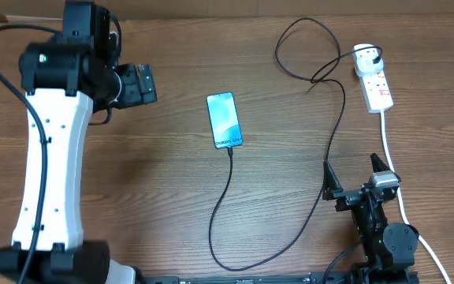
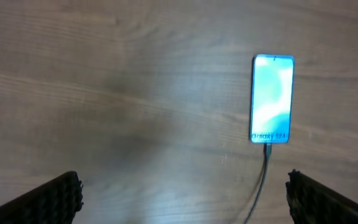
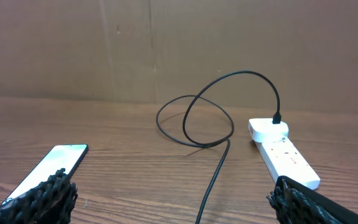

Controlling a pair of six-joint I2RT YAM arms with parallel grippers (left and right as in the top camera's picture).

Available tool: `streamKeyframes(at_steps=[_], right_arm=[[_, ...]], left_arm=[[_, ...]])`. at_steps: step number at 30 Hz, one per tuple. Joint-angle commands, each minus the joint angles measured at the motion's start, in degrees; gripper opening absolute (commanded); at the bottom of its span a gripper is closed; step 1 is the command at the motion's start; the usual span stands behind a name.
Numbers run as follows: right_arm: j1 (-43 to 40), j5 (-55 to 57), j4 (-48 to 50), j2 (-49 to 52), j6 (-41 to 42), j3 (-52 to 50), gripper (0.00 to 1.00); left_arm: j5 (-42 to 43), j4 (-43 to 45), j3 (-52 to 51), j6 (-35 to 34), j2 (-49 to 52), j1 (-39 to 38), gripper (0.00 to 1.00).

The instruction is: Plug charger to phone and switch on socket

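Spread, empty: left end effector (image 1: pixel 144 83), right end effector (image 1: pixel 353 175). Could snag charger (image 3: pixel 247 73) loop nearing socket (image 1: pixel 377 85), tugging connector from phone (image 1: pixel 224 120).

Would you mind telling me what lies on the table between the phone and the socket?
Only the charger cable crosses that stretch between the phone and the socket; the rest is bare table, seen overhead.

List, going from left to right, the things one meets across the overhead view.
left gripper → phone → socket. The charger is left out, because its cable runs all the way from the phone to the socket.
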Motion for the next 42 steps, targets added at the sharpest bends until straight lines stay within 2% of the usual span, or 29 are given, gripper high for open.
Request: streamKeyframes(at_steps=[1, 5, 10, 30, 34, 39, 42], right_arm=[[0.4, 0.5, 0.3, -0.5, 0.3, -0.6, 1.00], [0.4, 0.5, 0.3, -0.5, 0.3, -0.6, 1.00], [0.4, 0.5, 0.3, -0.5, 0.3, -0.6, 1.00], [0.4, 0.5, 0.3, -0.5, 0.3, -0.6, 1.00], [0.4, 0.5, 0.3, -0.5, 0.3, -0.6, 1.00], [0.4, 0.5, 0.3, -0.5, 0.3, -0.6, 1.00], [0.4, 0.5, 0.3, -0.5, 0.3, -0.6, 1.00]], left_arm=[[-0.7, 5.5, -7.9, -0.2, -7.3, -0.1, 1.00], [-1.0, 11.9, -17.4, -0.2, -14.3, -0.1, 1.00], [-1.4, 15.8, -25.5, -0.2, -21.2, -0.1, 1.00], [-2.7, 16.2, -36.7, -0.2, -39.3, -0.1, 1.00], [-2.1, 22.8, -43.6, 0.1, -43.5, -0.1, 1.00], [5.4, 35.0, -53.3, 6.5, -49.7, 0.0, 0.99], [7.1, 38.4, -56.9, 6.7, -52.5, 0.0, 0.99]])
